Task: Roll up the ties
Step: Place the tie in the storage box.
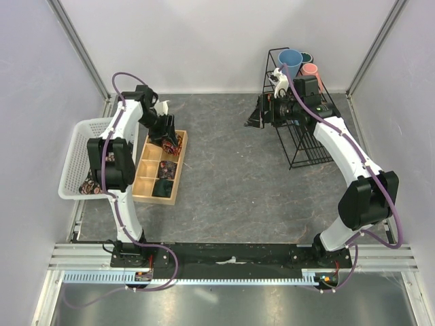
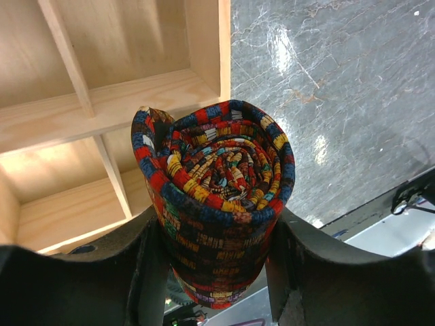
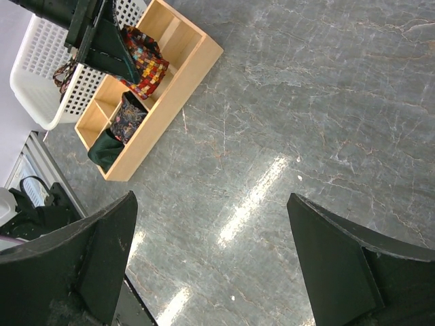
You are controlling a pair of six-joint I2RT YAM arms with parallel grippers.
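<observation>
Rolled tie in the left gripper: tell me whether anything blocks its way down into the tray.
Nothing visible does. The left gripper holds the rolled tie above the tray, and the compartments beneath it are bare wood. A floral roll and a dark roll fill compartments further along, out of its path.

Tray [image 1: 145, 184] lies just right of the basket [image 1: 73, 157], rack [image 1: 307, 147] far right.

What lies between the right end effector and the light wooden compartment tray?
Only bare grey marbled tabletop, seen in the top external view.
</observation>
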